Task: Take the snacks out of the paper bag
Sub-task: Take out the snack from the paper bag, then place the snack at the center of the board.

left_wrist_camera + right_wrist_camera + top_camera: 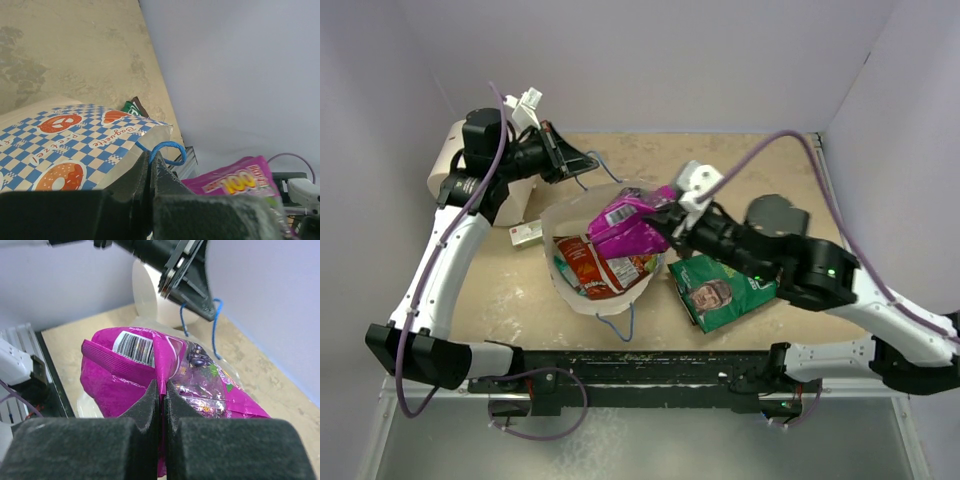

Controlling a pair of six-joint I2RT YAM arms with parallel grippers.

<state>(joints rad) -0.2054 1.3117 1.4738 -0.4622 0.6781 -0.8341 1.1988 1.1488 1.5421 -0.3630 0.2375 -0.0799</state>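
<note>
Holding the purple snack (625,225) pinched tight, the right gripper (665,222) is hanging just over the paper bag (565,290) mouth. The left gripper (582,162) is pinching the bag's far handle. A green packet is lying to the right.

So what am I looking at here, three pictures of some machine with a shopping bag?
It is one moment seen by three cameras. The overhead picture shows two white robot arms bolted at the table's near edge. The other two pictures come from small cameras on each wrist, looking along the arm's own black fingers. The left fingers are shut on the blue rope handle of the white paper bag with the blue checked pattern, holding it open. The right fingers pinch a shiny magenta snack packet, lifted above the bag. A red-orange packet lies inside the bag, and a green packet lies on the beige tabletop beside it.
</note>
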